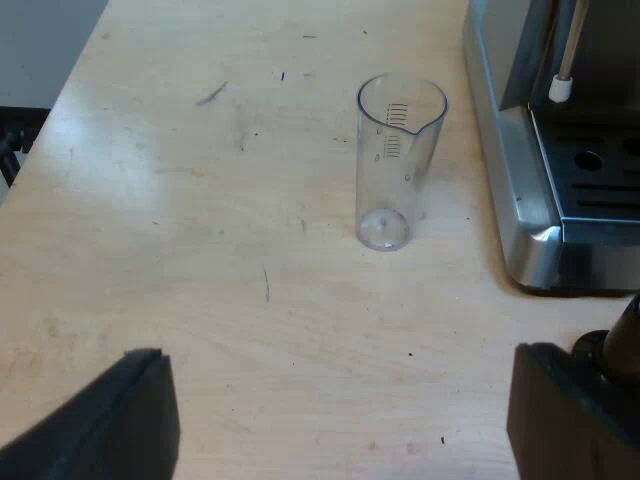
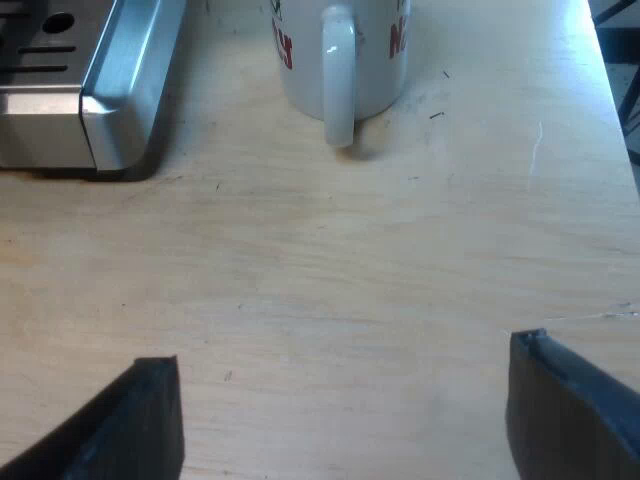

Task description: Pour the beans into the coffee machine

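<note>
A clear measuring glass [image 1: 398, 160] stands upright on the wooden table, looking empty, beside the espresso machine [image 1: 540, 150] with its drip tray and steam wand. My left gripper [image 1: 345, 420] is open, its black fingers [image 1: 110, 420] spread wide over bare table short of the glass. My right gripper [image 2: 345, 420] is also open above bare table, a white mug [image 2: 340, 50] with red lettering standing beyond it, handle toward me, by the machine's steel corner [image 2: 110, 90].
The wooden table [image 1: 200, 250] has free room around the glass and the mug. Its edge [image 1: 50, 100] runs past the glass on the side away from the machine. Another table edge [image 2: 610, 60] lies beyond the mug.
</note>
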Robot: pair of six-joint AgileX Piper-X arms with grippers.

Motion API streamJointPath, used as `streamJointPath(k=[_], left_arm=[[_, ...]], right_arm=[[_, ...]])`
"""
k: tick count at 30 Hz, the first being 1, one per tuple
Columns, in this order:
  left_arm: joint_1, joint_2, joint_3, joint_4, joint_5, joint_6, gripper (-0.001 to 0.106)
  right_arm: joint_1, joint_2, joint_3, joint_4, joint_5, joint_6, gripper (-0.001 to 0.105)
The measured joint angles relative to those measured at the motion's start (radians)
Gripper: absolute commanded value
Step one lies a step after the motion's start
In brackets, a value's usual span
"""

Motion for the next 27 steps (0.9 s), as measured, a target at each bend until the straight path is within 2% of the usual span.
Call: streamJointPath(k=[3, 8, 14, 27], left_arm=[[0.000, 0.000, 0.000, 0.000, -0.001, 0.006, 0.070], [0.000, 0.000, 0.000, -0.011, -0.003, 0.068, 0.070], [0.000, 0.000, 0.012, -0.078, -0.002, 0.069, 0.070], [0.000, 0.000, 0.032, -0.081, 0.012, 0.082, 0.070]], right_arm=[[0.000, 0.000, 0.000, 0.000, 0.000, 0.000, 0.069], [0.000, 0.000, 0.000, 0.000, 0.000, 0.000, 0.069], [0.000, 0.000, 0.000, 0.000, 0.000, 0.000, 0.069], [0.000, 0.000, 0.000, 0.000, 0.000, 0.000, 0.069]])
